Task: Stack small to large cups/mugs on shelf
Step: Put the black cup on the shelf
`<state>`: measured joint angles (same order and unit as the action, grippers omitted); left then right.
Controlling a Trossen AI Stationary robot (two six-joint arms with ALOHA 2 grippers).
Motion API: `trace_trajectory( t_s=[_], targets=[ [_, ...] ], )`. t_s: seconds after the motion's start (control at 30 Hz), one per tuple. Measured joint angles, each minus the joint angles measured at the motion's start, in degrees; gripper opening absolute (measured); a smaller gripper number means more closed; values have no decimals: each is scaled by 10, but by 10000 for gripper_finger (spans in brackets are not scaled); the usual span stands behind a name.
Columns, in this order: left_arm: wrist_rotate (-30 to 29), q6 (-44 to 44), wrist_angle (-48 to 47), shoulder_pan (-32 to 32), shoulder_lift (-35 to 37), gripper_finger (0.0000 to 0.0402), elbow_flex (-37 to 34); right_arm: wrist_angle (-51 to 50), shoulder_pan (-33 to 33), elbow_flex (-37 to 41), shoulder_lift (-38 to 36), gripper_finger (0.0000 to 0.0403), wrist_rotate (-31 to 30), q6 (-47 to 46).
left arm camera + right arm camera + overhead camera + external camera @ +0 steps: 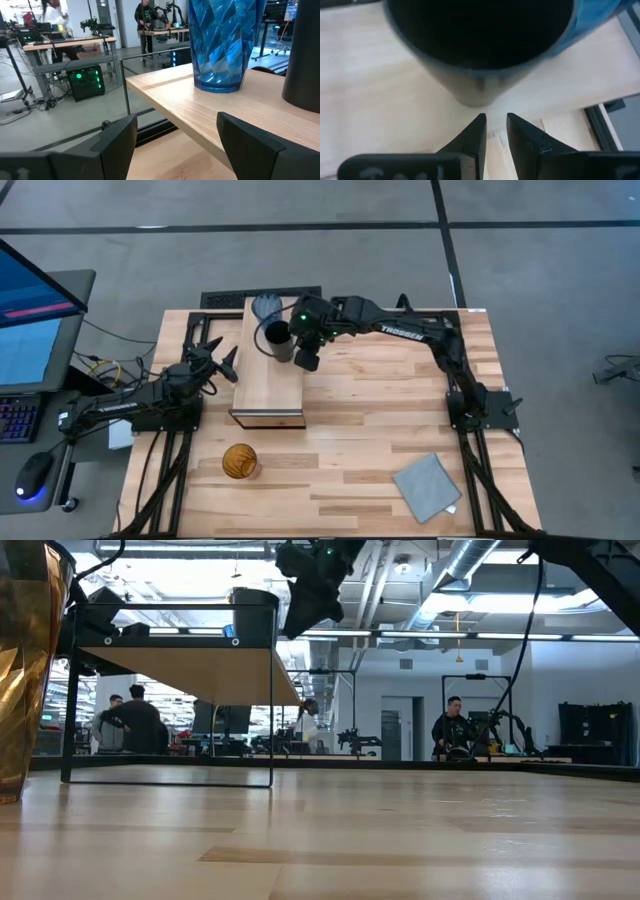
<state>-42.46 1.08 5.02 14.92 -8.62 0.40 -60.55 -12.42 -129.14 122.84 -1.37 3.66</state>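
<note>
The light-wood shelf [268, 375] stands on the table, left of centre. A translucent blue cup [266, 306] and a black cup [277, 337] stand upright on its far end; the left wrist view shows the blue cup [225, 40] too. The amber cup [239, 461] stands on the table near the front edge. My right gripper [307, 360] hovers just right of the black cup [480, 45], partly open and empty [495, 127]. My left gripper [222, 360] is open and empty beside the shelf's left side [175, 145].
A folded grey-blue cloth [428, 486] lies at the table's front right. Bare tabletop [380, 400] lies to the right of the shelf. In the low view the amber cup [25, 670] looms at the left, and people stand in the room behind.
</note>
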Motion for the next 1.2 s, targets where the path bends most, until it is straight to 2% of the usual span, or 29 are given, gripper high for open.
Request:
trace_trajectory(
  t_s=[0.27,0.53,0.73,1.2],
  targets=[
    [0,0,0,0,0,265,0,33,2,0,5,98,29,9],
    [0,0,0,0,0,265,0,49,4,0,5,98,32,14],
    [0,0,0,0,0,265,0,73,6,0,5,98,64,14],
    [0,0,0,0,0,265,0,92,8,0,5,98,76,14]
  ],
)
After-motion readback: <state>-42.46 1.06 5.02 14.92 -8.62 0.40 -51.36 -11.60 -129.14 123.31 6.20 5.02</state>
